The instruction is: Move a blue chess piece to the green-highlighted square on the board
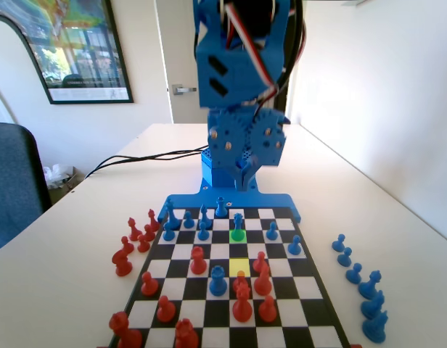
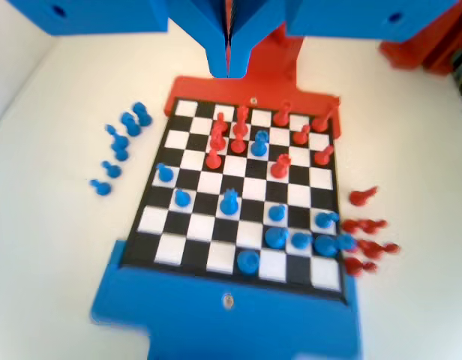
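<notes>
The slim blue plastic chess piece (image 1: 238, 222) with its small knobbed head stands upright on the glowing green-highlighted square (image 1: 238, 235), in the second rank from the blue arm's end of the black-and-white chequered board (image 1: 292, 286) with its blue plastic frame. By this reading the piece sits where the task wants it, so the placing looks done. A yellow-glowing square (image 1: 239, 267) lies two squares nearer the fixed camera in the same file, bare of any piece.

The blue two-finger gripper (image 2: 229, 64) hangs high above the board, its fingers pressed together with only a thin seam between them and nothing held. In the wrist view the piece (image 2: 229, 201) lies well below the fingers and almost straight down the picture from them, its long axis vertical to the board. In the fixed view the gripper (image 1: 242, 174) sits raised at the board's far end, clear of every piece.

Squat blue pawns (image 1: 272, 231) stand just beside the piece, red plastic pieces (image 1: 242, 301) crowd the near half, and captured blue pieces (image 1: 368, 290) line the white tabletop (image 1: 398, 217).
</notes>
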You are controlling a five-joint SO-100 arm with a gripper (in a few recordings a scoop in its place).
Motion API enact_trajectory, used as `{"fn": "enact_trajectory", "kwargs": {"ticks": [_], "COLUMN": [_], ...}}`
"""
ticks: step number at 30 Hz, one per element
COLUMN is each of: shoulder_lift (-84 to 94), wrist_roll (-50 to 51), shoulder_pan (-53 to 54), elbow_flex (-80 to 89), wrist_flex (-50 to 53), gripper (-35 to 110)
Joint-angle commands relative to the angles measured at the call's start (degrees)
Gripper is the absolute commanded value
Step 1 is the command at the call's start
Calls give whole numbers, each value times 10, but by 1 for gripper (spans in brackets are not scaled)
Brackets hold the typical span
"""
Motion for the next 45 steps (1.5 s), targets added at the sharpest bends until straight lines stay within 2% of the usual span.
{"fn": "enact_trajectory", "kwargs": {"ticks": [1, 10, 18, 27, 45], "shoulder_lift": [103, 244, 334, 384, 475], "wrist_roll": [-18, -51, -40, -29, -28], "shoulder_pan": [-11, 15, 11, 11, 63], "elbow_flex": [-40, 29, 52, 118, 121], "wrist_flex": [49, 83, 127, 72, 48], "gripper": [1, 1, 1, 1, 1]}}
